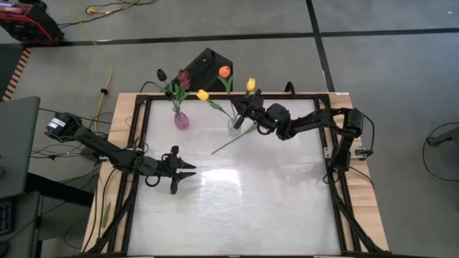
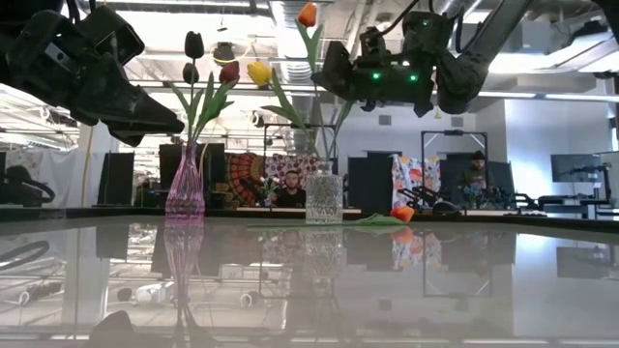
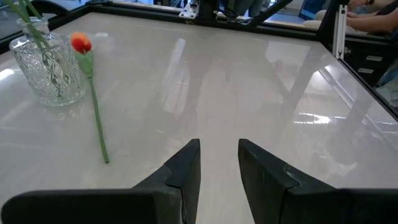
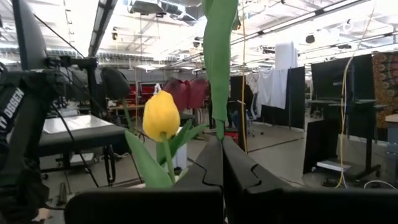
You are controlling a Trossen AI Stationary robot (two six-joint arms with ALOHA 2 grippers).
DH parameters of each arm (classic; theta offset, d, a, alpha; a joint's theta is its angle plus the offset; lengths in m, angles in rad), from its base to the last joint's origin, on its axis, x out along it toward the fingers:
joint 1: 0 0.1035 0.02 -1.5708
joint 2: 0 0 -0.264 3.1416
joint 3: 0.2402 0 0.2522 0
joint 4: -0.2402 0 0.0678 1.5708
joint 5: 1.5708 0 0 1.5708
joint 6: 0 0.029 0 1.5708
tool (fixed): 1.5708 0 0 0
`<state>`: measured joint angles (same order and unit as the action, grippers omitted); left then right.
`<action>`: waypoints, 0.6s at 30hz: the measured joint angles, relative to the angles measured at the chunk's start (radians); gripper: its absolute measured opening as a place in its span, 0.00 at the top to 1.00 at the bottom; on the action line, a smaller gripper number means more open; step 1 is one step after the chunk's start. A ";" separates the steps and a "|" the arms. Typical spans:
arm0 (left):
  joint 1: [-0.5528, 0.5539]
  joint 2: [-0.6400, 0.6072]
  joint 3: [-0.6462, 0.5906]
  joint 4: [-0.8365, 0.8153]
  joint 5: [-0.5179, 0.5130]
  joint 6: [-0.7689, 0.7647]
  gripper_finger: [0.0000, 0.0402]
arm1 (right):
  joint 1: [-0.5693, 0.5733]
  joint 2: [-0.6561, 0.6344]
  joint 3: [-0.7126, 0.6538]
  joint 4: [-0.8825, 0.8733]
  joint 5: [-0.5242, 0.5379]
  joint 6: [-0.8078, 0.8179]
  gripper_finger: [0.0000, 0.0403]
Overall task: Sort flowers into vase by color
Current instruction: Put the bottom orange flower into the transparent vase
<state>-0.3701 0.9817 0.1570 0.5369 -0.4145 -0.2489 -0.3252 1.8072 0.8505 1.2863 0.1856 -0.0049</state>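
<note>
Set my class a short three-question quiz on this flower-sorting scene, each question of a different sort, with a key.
1. Multiple choice: what lies flat on the table beside the clear vase?
A. an orange tulip
B. a yellow tulip
C. a maroon tulip
2. True or false: the right gripper is open and empty.
3. Fill in: the left gripper hovers open over the table, while the dark tulips stand in the ___ vase.

Key:
1. A.
2. False; it is shut on a green stem.
3. Pink.
</note>
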 joint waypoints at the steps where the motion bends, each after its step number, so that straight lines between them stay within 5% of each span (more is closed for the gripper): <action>1: 0.000 0.000 0.000 0.000 0.000 0.000 0.76 | -0.001 0.000 0.000 -0.002 0.000 0.002 0.96; 18: 0.000 0.000 0.000 0.000 0.001 -0.002 0.76 | -0.005 0.116 0.033 0.069 0.003 0.046 0.96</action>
<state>-0.3700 0.9817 0.1574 0.5365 -0.4133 -0.2510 -0.3298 1.9237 0.8836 1.3556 0.1888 0.0410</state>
